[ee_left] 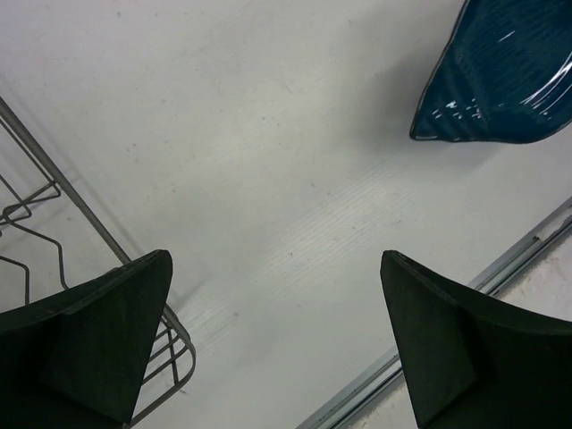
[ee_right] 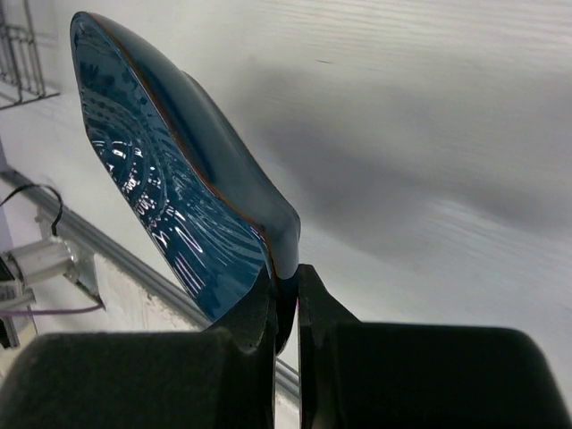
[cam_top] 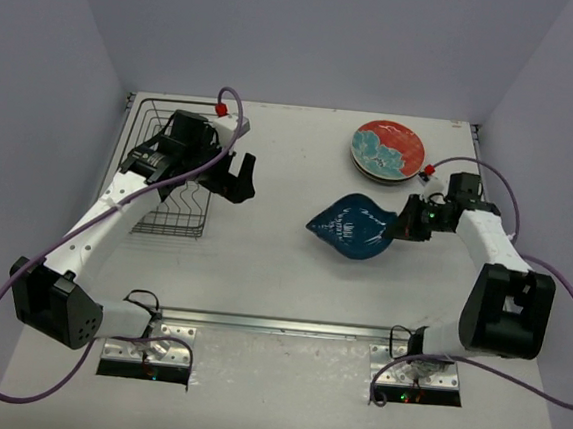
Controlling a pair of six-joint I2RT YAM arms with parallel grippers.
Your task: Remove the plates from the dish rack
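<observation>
The white table (cam_top: pixel 281 274) has pale purple walls (cam_top: pixel 312 36) around it and a metal strip (cam_top: pixel 277 323) along its near edge. The right end effector (ee_right: pixel 286 279) pinches the rim of the dark blue wavy plate (cam_top: pixel 354 226) near the table's middle; red flowery plates (cam_top: pixel 388 149) are stacked far right. The left end effector (ee_left: pixel 277 268) is spread wide beside the wire dish rack (cam_top: pixel 173 223).

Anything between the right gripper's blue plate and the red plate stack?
Nothing visible. Right gripper pinches the blue plate by its rim; only bare table lies between it and the red plate stack.
</observation>
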